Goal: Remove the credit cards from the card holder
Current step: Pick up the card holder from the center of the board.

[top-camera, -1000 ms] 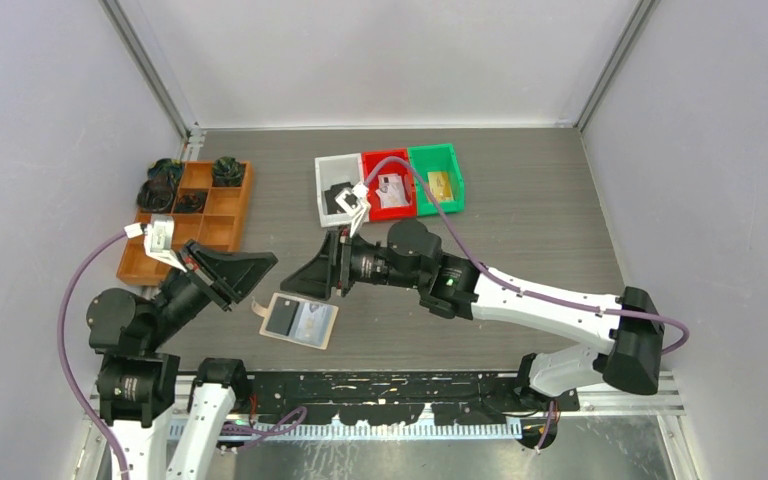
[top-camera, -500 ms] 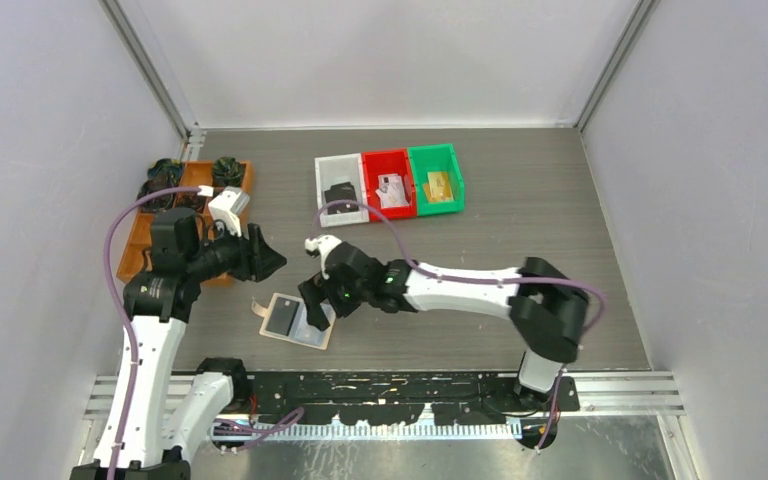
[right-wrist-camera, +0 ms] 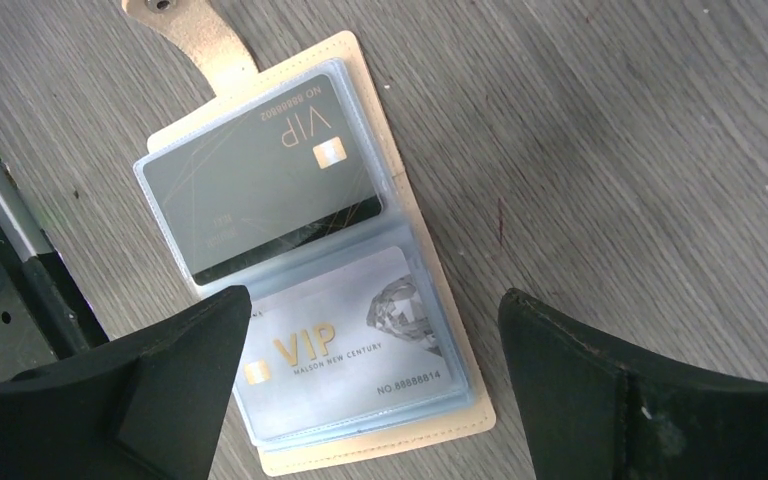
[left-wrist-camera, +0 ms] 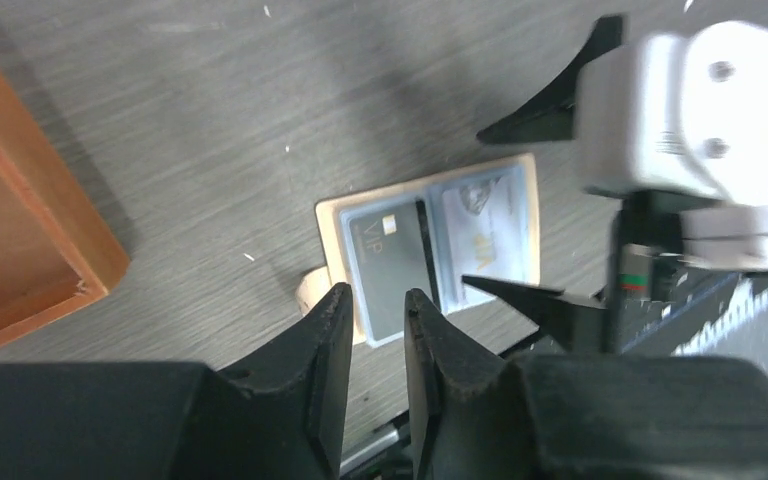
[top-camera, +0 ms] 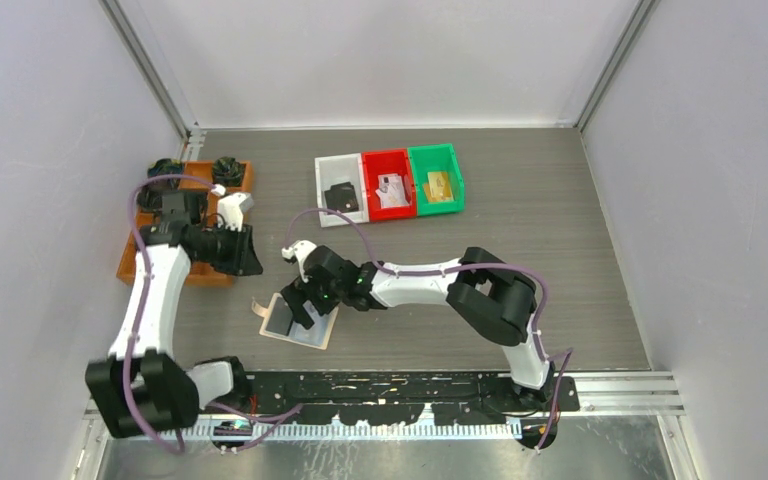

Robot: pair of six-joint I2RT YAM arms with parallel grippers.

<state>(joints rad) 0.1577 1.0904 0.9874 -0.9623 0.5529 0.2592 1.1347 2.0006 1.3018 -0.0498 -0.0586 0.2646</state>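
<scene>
The tan card holder (top-camera: 312, 335) lies open and flat near the table's front edge, its snap tab (right-wrist-camera: 185, 30) pointing left. Its clear sleeves hold a dark grey VIP credit card (right-wrist-camera: 260, 190) and a pale VIP credit card (right-wrist-camera: 350, 350). My right gripper (right-wrist-camera: 375, 320) is wide open just above the holder, its fingers straddling the pale card and holding nothing. It shows in the top view (top-camera: 305, 303) over the holder. My left gripper (top-camera: 250, 262) is empty and hovers left of and behind the holder. In its wrist view its jaws (left-wrist-camera: 377, 310) stand a narrow gap apart above the holder (left-wrist-camera: 328, 218).
An orange compartment tray (top-camera: 215, 228) with dark items stands at the back left, close to my left arm. White (top-camera: 322, 185), red (top-camera: 388, 158) and green (top-camera: 452, 172) bins stand in a row at the back. The metal base rail (top-camera: 390, 385) runs just in front of the holder.
My right arm has come down over the open holder. My left arm has come down towards the orange tray. The holder has not moved.
</scene>
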